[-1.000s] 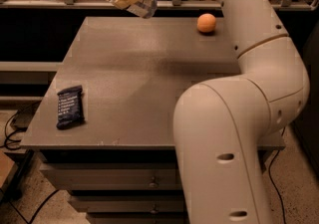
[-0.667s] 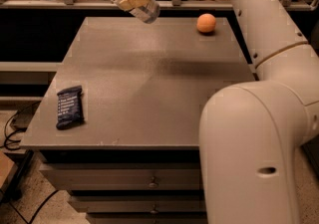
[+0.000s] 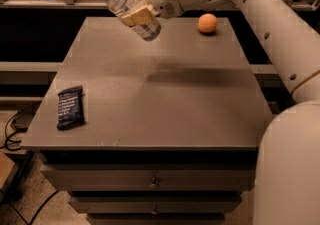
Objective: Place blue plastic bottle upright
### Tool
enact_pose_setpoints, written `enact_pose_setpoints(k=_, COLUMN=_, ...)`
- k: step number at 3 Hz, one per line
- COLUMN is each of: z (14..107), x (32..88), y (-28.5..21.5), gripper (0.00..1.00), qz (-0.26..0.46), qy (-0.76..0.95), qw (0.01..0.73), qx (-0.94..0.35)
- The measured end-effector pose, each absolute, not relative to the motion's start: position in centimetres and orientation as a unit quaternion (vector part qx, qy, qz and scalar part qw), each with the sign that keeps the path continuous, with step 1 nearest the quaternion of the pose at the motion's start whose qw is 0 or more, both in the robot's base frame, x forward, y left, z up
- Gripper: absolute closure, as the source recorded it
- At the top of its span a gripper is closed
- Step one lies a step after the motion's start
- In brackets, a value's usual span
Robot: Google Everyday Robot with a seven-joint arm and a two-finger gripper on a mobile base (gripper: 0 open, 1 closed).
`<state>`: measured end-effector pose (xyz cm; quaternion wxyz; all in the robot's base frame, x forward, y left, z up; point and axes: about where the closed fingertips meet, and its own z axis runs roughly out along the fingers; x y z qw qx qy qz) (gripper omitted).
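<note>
Jaws: clenched around the middle of the blue plastic bottle (image 3: 119,0), held in the air over the far left part of the worktop (image 3: 165,114).
Arm (image 3: 260,14): reaches in from the near right and across the far edge.
Snack wrapper (image 3: 70,107): flat at the near left, well apart from the bottle, so no obstacle.
Worktop middle: bare, and it looks the safest landing spot, away from every edge.
Bottle pose: tilted, cap up and to the left, base lower and to the right.
Step in hand: roll the wrist until the cap points straight up, lower until the base sits flat, and only then release.
Orange ball (image 3: 207,23): at the far right; keep the descent clear of it.
</note>
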<state>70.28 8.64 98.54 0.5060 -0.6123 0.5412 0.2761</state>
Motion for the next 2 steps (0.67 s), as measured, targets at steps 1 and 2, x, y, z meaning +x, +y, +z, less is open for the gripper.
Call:
enact_pose_setpoints(k=1, z=96.92, x=68.98, y=8.37, gripper=1.00, qz=0.298, qy=0.537, qw=0.531, qx=-0.584)
enact_pose_setpoints(k=2, z=96.89, x=68.82, y=8.03, gripper=1.00, qz=0.306, qy=0.526, qw=0.556, qx=-0.566)
